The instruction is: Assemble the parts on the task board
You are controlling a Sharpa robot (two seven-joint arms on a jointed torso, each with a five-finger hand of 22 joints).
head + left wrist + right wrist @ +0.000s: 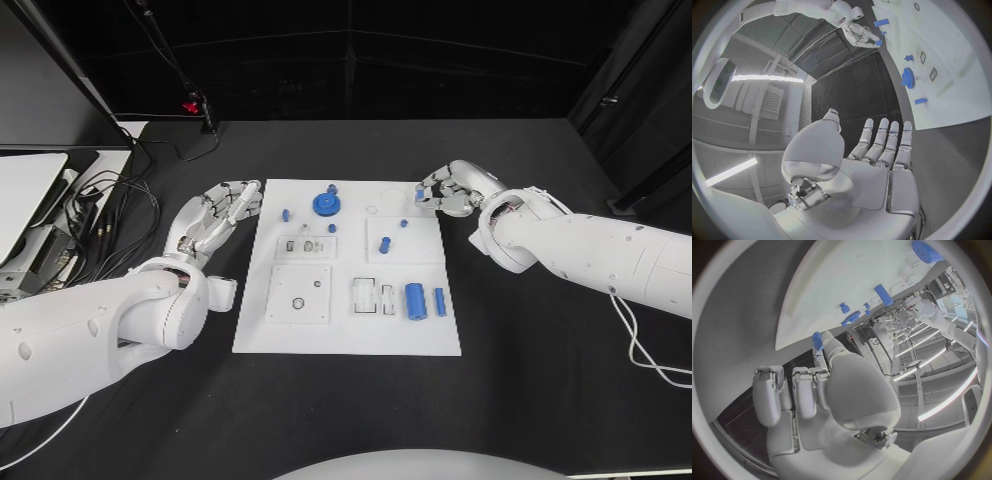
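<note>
- Desk (548, 400): black surface carrying the whole set-up; wide bare stretches lie at 3 o'clock and 6 o'clock of the task board, while cables (108, 205) and pale equipment cut off by the picture edge crowd the 9 o'clock side.
- Task board (346, 335): white rectangular plate at the centre of the desk, long axis running 12 to 6 o'clock; its recesses are shallow and hard to read from the head view.
- Left robot hand (219, 212): lies just beside the board's 9 o'clock edge near its far corner, fingers stretched out, apart and pointing toward 1 o'clock; empty, as the left wrist view also shows (879, 150).
- Right robot hand (450, 190): sits at the board's far 3 o'clock corner, fingers curled in, pinching a small blue part (817, 340) between fingertips; most of that part is hidden by the fingers.
- Blue gear (329, 204): round part lying flat near the board's far edge.
- Blue cylinder (415, 300): lies in the near 3 o'clock quarter, long axis 12 to 6 o'clock.
- Short blue peg (440, 302): just beside the cylinder at 3 o'clock, parallel to it.
- Small blue pieces (385, 244): scattered at mid-board, too small to make out their shapes.
</note>
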